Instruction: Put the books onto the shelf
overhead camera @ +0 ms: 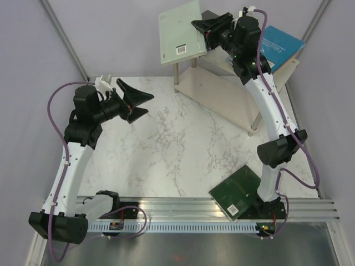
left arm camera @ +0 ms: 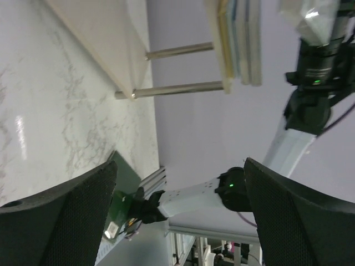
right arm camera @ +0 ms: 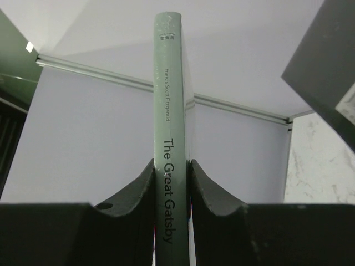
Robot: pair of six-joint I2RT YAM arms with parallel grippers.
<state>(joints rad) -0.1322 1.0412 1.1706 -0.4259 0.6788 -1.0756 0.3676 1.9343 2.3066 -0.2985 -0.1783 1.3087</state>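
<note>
- Top view: bright, even, diffuse light, prob. from overhead; tabletop (overhead camera: pixel 166 138) evenly lit, soft shade under shelf (overhead camera: pixel 233 105) top board.
- Left wrist: small glare patch on tabletop at left; left pincer (left arm camera: pixel 180 183) fingers dark, slightly soft; blown-out spot top right.
- Right wrist: mint book (right arm camera: pixel 168 111) spine sharp, lettering legible; right pincer (right arm camera: pixel 170 172) pads near-black, low detail.

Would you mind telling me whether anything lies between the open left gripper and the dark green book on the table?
Nothing visible does: only bare marble table lies between the left gripper and the dark green book. The right arm rises close by that book's right edge, though.
</note>
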